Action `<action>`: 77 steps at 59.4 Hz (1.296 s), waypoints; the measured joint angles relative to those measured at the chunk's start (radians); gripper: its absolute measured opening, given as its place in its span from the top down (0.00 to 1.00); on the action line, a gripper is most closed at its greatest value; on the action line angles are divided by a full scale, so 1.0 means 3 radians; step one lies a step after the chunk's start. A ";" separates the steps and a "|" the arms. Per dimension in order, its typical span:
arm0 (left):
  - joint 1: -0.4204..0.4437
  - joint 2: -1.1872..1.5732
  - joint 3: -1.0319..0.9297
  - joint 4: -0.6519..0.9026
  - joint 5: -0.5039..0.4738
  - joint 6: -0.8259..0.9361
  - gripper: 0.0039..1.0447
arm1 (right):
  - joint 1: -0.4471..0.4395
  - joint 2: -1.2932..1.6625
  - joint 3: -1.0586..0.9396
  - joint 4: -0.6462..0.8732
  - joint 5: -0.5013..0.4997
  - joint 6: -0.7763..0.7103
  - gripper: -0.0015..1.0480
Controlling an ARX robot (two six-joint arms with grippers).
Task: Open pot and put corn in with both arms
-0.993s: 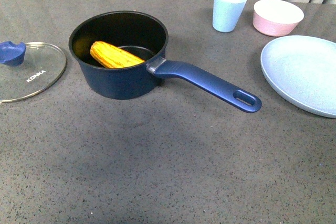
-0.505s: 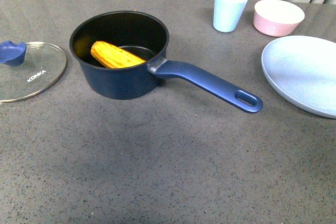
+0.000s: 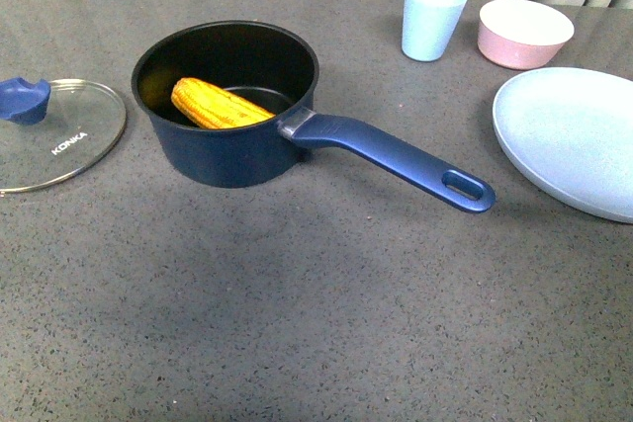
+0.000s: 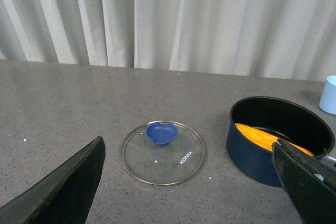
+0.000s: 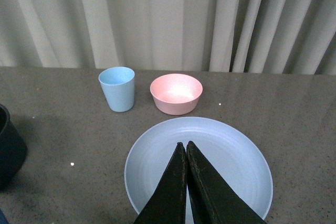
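Observation:
The navy-blue pot [image 3: 226, 145] stands open on the grey table, its long handle [image 3: 396, 157] pointing right and toward me. The yellow-orange corn [image 3: 218, 106] lies inside it, leaning on the left wall. Pot [image 4: 252, 153] and corn [image 4: 260, 136] also show in the left wrist view. The glass lid [image 3: 59, 135] with its blue knob [image 3: 22, 100] lies flat left of the pot. Neither arm shows in the front view. My left gripper [image 4: 189, 153] is open and empty, above the table near the lid [image 4: 163, 153]. My right gripper [image 5: 186, 144] is shut and empty above the plate.
A pale blue plate [image 3: 574, 140] lies at the right; it also shows in the right wrist view [image 5: 231, 150]. A light blue cup [image 3: 432, 17] and a pink bowl [image 3: 524, 32] stand at the back right. White curtains hang behind the table.

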 joint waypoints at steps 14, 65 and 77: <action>0.0000 0.0000 0.0000 0.0000 0.0001 0.0000 0.08 | -0.0169 -0.0465 -0.0314 -0.0144 -0.0088 0.0001 0.98; 0.0000 0.0000 0.0000 0.0000 0.0000 0.0000 0.08 | -0.0173 -0.2330 -0.0336 -0.1873 -0.0090 0.0001 0.98; 0.0000 0.0000 0.0000 0.0000 0.0001 0.0000 0.08 | -0.0173 -0.2504 -0.0336 -0.2047 -0.0090 0.0001 0.98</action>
